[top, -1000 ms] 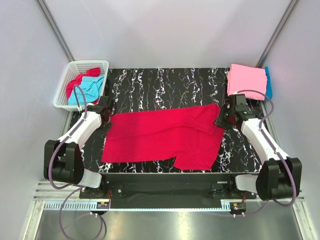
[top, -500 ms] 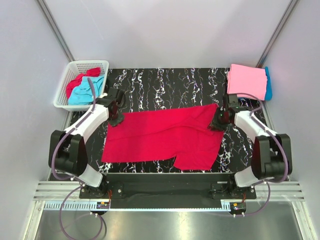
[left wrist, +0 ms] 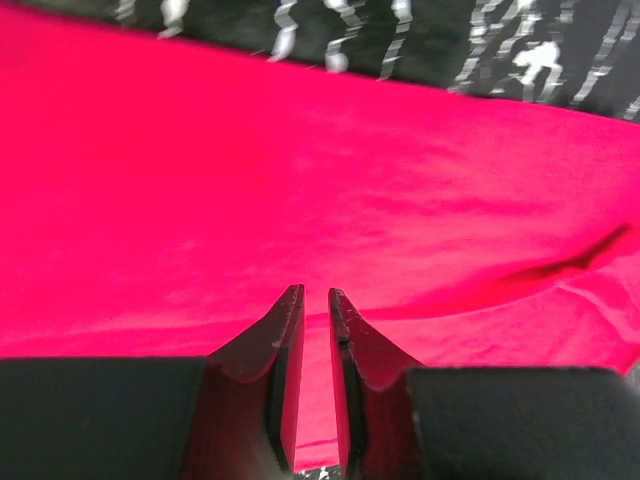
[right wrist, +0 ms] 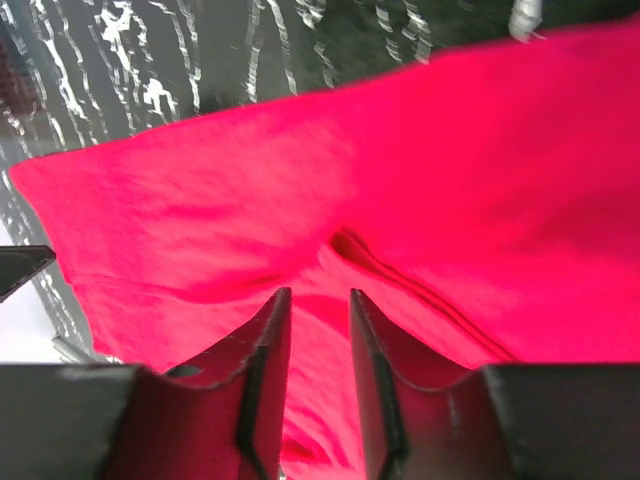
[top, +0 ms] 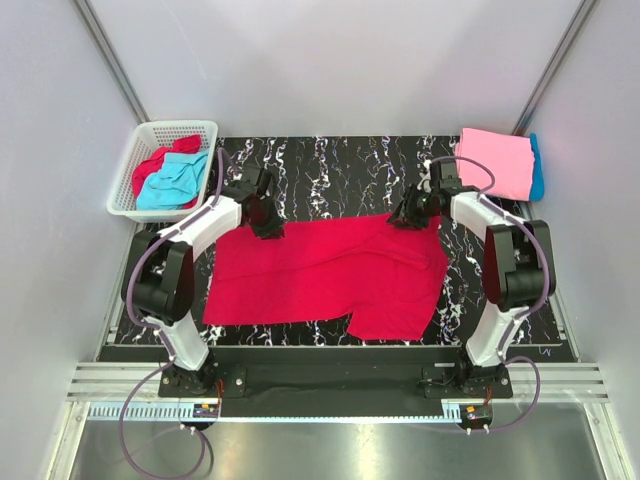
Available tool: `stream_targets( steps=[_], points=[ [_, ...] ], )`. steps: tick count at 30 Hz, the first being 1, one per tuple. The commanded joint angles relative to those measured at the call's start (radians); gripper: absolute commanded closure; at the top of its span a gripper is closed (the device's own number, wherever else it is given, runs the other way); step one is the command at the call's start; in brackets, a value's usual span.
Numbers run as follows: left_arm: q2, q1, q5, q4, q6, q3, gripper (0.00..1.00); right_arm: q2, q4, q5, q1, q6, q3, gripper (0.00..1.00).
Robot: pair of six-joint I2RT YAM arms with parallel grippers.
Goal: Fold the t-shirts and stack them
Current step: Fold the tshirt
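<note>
A crimson t-shirt (top: 330,270) lies spread flat on the black marbled table (top: 330,165). My left gripper (top: 266,218) is at the shirt's far left edge. In the left wrist view (left wrist: 315,292) its jaws stand a narrow slit apart just above the red cloth (left wrist: 300,180), with nothing clamped. My right gripper (top: 408,213) is at the far right edge. In the right wrist view (right wrist: 318,295) its jaws are slightly open over a wrinkle in the cloth (right wrist: 400,200). A folded pink shirt (top: 492,160) lies on a turquoise one (top: 538,165) at the far right.
A white lattice basket (top: 140,140) at the far left holds crumpled red (top: 150,168) and turquoise (top: 175,182) shirts. Grey walls enclose the table on the far and side edges. The shirt's sleeve (top: 390,318) reaches almost to the table's near edge.
Both grippers have moved from the shirt's side edges inward and away from the bases, to its far edge. The shirt has barely shifted.
</note>
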Motion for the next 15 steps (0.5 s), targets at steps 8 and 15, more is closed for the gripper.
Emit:
stream_targets(
  steps=[8, 15],
  points=[
    [0.030, -0.024, 0.084, 0.066, 0.053, 0.048, 0.80, 0.148, 0.048, -0.047, 0.082, -0.020, 0.089, 0.58],
    [0.018, -0.024, 0.075, 0.066, 0.053, 0.031, 0.80, 0.168, 0.045, -0.011, 0.110, -0.018, 0.088, 0.62]
  ],
)
